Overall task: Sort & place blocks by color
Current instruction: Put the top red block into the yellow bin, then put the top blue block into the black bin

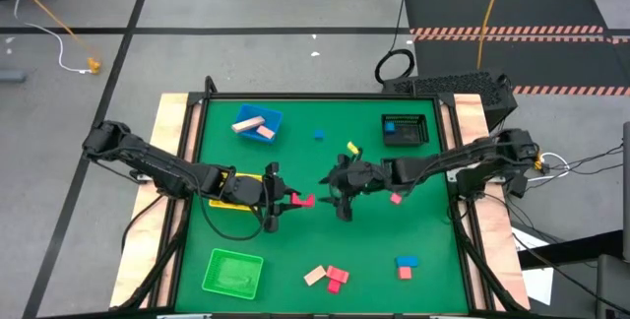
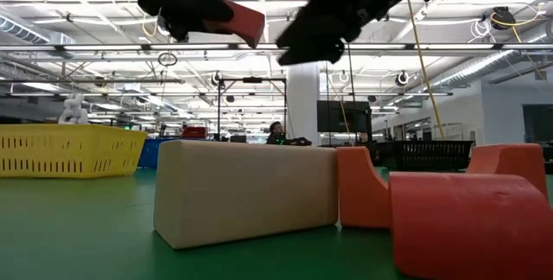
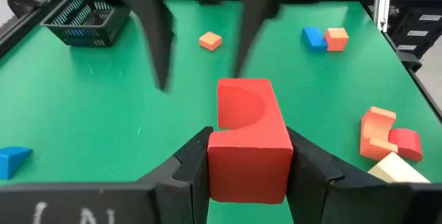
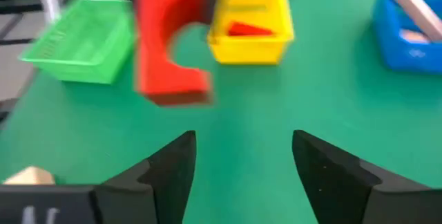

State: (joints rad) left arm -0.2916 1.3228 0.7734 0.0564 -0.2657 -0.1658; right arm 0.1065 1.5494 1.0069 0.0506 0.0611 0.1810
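above the green table (image 1: 295, 250), left hand (image 3: 245, 172) clamps red block (image 3: 247, 137); right hand (image 4: 242, 158) gapes empty.

Red block (image 3: 247, 144) — green table (image 3: 138, 120)

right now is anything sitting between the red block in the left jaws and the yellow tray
Nothing visible but the left gripper itself. The left gripper holds the red block right beside the yellow tray, its own black fingers between them. The right gripper, jaws open, is on the block's far side.
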